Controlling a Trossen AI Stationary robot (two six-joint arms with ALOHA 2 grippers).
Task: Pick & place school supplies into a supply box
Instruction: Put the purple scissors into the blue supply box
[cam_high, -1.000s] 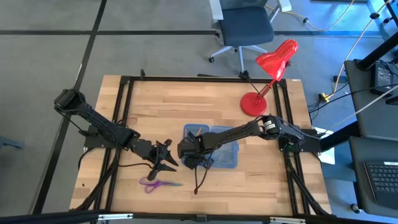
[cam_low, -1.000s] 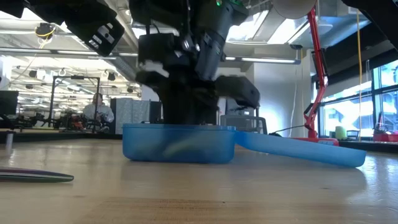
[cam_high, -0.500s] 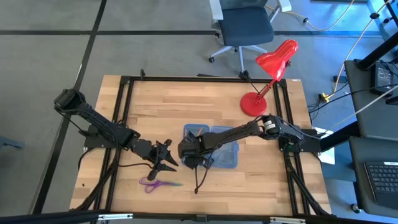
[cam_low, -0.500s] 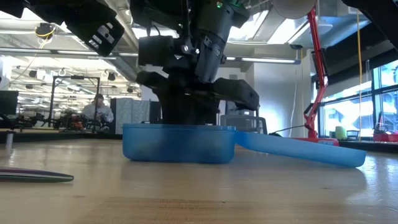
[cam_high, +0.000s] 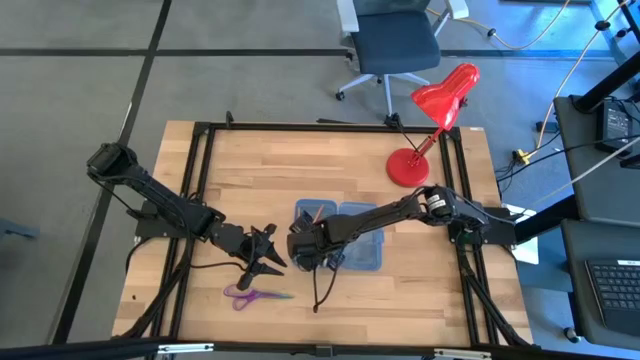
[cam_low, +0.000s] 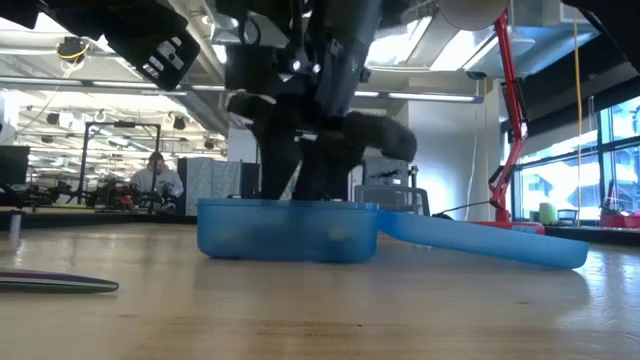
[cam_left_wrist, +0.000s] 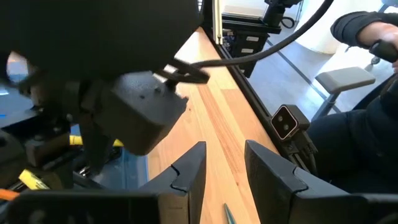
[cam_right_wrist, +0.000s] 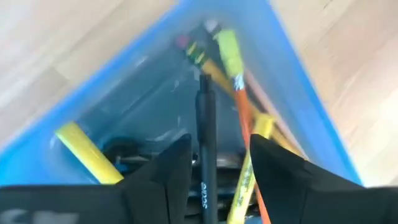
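Observation:
The supply box (cam_high: 352, 250) is a translucent blue case lying open in the middle of the table, its lid (cam_low: 480, 240) flat beside it. Inside the supply box lie a black pen (cam_right_wrist: 207, 124), yellow pens (cam_right_wrist: 84, 149) and an orange pen (cam_right_wrist: 244, 118). My right gripper (cam_right_wrist: 219, 142) hovers open just above the box's left end (cam_high: 308, 250), with the black pen lying below the gap. The purple-handled scissors (cam_high: 250, 294) lie flat on the table near the front edge. My left gripper (cam_high: 270, 255) hangs open above them with nothing between its fingers (cam_left_wrist: 189, 168).
A red desk lamp (cam_high: 430, 120) stands at the table's far right. A dark cable (cam_high: 318, 290) trails from the right gripper toward the front edge. A black frame (cam_high: 200, 200) borders the table. Bare wood lies left of and behind the box.
My right gripper has opened and risen a little above the box's left end. The black pen now lies loose in the box among the other pens.

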